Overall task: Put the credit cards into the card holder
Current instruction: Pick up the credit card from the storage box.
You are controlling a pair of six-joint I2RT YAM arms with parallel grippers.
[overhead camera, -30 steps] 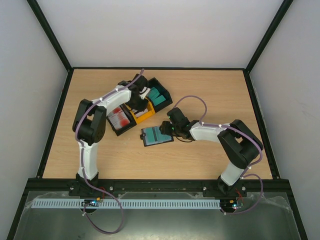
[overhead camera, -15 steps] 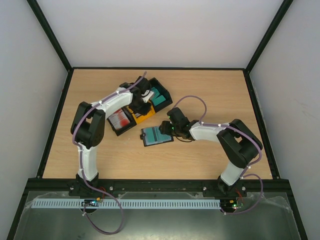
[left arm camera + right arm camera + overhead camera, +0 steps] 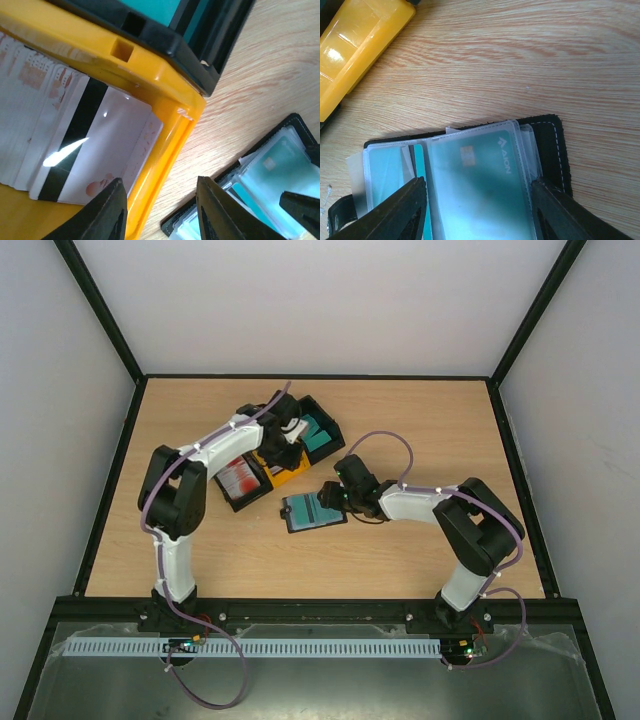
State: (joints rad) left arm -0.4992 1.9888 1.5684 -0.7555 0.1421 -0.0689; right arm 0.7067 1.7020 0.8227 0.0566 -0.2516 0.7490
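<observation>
The card holder lies open on the table, black, with clear sleeves. A teal credit card sits inside its top sleeve. My right gripper hangs just over it, open, one finger on each side of that sleeve. My left gripper is open and holds nothing; it straddles the rim of the yellow bin. White credit cards with a dark stripe lie stacked in that bin. Teal cards fill one black bin, and red-and-white cards fill another.
The three bins stand side by side in a slanted row left of centre, the yellow bin in the middle. The holder's black edge lies close to the yellow bin's corner. Dark frame rails border the wooden table.
My left gripper has shifted a little to the right over the bins and its jaws have spread. The right arm and the card holder have not moved.
</observation>
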